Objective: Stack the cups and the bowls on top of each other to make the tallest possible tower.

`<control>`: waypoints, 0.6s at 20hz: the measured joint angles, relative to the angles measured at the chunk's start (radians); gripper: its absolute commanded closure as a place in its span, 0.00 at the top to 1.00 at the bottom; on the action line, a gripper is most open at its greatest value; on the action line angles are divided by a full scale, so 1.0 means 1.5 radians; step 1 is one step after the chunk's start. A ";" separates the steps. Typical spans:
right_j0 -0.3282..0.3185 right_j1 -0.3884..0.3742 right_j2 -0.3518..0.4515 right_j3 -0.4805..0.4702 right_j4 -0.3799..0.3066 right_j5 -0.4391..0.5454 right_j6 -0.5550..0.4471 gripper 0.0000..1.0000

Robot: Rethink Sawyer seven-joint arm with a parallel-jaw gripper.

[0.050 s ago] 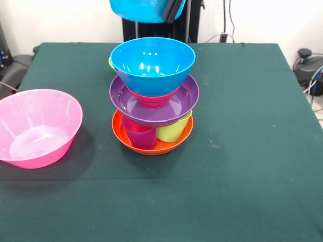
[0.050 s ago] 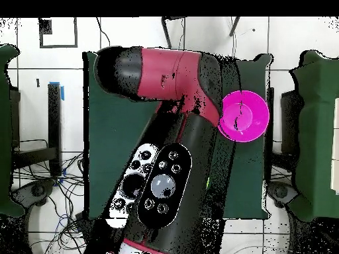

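The tower stands mid-table: an orange bowl point(image 1: 151, 145) holds a purple cup point(image 1: 140, 136) and a lime green cup point(image 1: 172, 130). On them rests a purple bowl point(image 1: 154, 103), then a small red bowl point(image 1: 151, 98), and a blue bowl point(image 1: 152, 63) on top. A light blue bowl point(image 1: 139, 10) hangs above the tower at the top edge, with my gripper point(image 1: 171, 9) shut on its right rim. A big pink bowl point(image 1: 38, 126) point(image 2: 243, 117) sits apart at the left. In the overhead view my arm point(image 2: 165, 132) hides the tower.
A sliver of lime green point(image 1: 111, 63) shows behind the blue bowl's left side; what it is cannot be told. The green table point(image 1: 242, 151) ends close to the pink bowl on the left. Cables and equipment lie beyond the right edge.
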 measured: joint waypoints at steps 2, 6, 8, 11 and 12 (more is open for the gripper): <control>-0.001 0.000 0.004 0.010 -0.001 -0.010 0.000 0.00; -0.003 0.000 0.013 0.033 -0.002 -0.029 0.000 0.00; -0.004 0.000 0.015 0.044 -0.002 -0.035 0.000 0.00; -0.007 0.000 0.019 0.057 -0.002 -0.044 0.000 0.00; -0.008 -0.001 0.020 0.062 -0.002 -0.049 0.000 0.00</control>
